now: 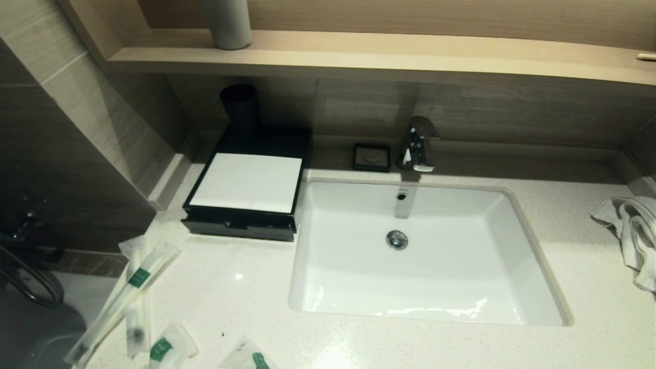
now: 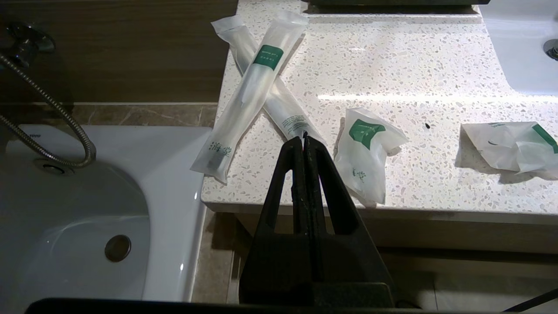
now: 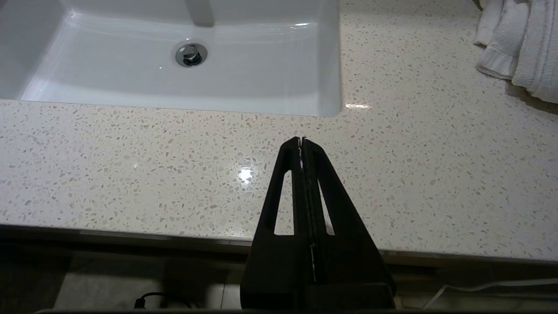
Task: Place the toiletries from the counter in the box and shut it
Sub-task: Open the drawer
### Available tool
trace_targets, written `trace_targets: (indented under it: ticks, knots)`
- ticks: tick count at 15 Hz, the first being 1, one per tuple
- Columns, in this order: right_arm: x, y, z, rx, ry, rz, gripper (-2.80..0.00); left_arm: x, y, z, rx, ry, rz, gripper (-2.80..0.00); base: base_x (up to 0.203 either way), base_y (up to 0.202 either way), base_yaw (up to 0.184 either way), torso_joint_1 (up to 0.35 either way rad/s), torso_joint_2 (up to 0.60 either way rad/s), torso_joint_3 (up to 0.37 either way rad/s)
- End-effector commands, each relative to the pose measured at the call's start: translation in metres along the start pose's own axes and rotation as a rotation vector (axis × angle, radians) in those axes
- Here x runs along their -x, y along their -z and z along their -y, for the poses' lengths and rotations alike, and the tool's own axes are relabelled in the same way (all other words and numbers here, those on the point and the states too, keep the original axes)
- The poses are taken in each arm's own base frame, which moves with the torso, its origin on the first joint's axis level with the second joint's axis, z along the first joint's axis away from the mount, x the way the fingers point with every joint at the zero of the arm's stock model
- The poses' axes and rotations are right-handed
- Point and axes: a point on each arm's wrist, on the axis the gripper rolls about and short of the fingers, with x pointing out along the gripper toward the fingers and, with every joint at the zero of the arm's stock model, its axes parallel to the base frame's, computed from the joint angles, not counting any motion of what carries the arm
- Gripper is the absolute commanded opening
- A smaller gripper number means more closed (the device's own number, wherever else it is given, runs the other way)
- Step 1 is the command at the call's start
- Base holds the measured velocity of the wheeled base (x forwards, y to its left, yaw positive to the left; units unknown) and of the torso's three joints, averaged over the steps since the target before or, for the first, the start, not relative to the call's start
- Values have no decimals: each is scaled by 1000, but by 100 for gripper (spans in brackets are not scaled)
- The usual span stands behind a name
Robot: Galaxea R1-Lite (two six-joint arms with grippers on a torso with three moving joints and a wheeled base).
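Note:
The black box (image 1: 241, 221) with a white top (image 1: 247, 182) stands on the counter left of the sink, its lid down. Two long white toiletry packets with green labels lie crossed at the counter's left front corner (image 1: 134, 287), and they also show in the left wrist view (image 2: 255, 83). A small packet (image 1: 169, 348) (image 2: 364, 150) and a crumpled one (image 1: 248, 359) (image 2: 508, 146) lie near the front edge. My left gripper (image 2: 304, 138) is shut and empty, in front of the counter edge, short of the packets. My right gripper (image 3: 301, 140) is shut and empty, before the counter's front edge, below the sink.
A white sink (image 1: 533, 266) fills the counter's middle, with a tap (image 1: 417, 143) and a small black dish (image 1: 371, 157) behind it. A white towel (image 1: 633, 236) lies at the right. A black cup (image 1: 240, 106) stands behind the box. A bathtub (image 2: 87, 218) is left of the counter.

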Motion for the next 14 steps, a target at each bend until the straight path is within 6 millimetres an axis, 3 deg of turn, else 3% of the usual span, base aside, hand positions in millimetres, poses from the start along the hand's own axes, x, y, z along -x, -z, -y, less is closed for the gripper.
trace_targets:
  ticks: [1, 14]
  knots:
    - [0, 0, 0, 1, 0, 0, -280, 0, 0, 0, 0, 0, -1, -280, 0, 0, 0, 0, 0, 0]
    - [0, 0, 0, 1, 0, -2, -280, -1, -1, 0, 44, -12, 19, -280, 0, 0, 0, 0, 0, 0]
